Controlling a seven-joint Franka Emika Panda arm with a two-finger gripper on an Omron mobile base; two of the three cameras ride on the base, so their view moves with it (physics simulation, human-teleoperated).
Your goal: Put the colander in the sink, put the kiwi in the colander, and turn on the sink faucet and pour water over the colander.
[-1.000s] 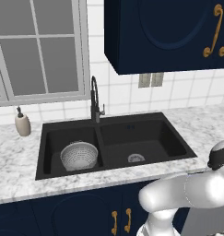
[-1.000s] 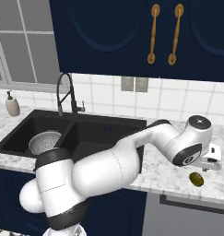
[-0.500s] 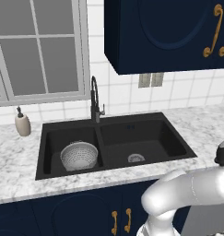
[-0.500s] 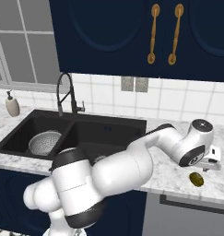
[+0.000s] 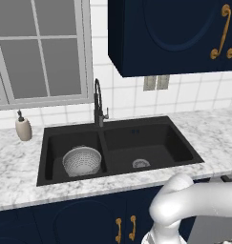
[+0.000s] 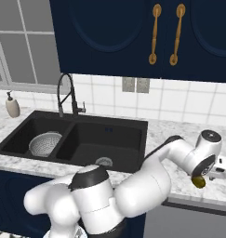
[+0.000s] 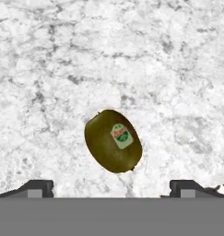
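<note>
The small olive-brown kiwi (image 7: pixel 113 140) with a sticker lies on the white marbled countertop (image 7: pixel 62 69), ahead of and below the two-finger gripper (image 7: pixel 111 186) tips, which stand wide apart and clear of it. From the right base view it sits near the counter's front edge, well right of the black double-basin sink (image 6: pixel 128 128). The round perforated grey-white colander (image 5: pixel 82 161) rests in the left basin; bare counter surrounds the fruit.

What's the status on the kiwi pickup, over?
Gripper open, above kiwi on counter. Colander already in sink. Nothing in the way.
</note>
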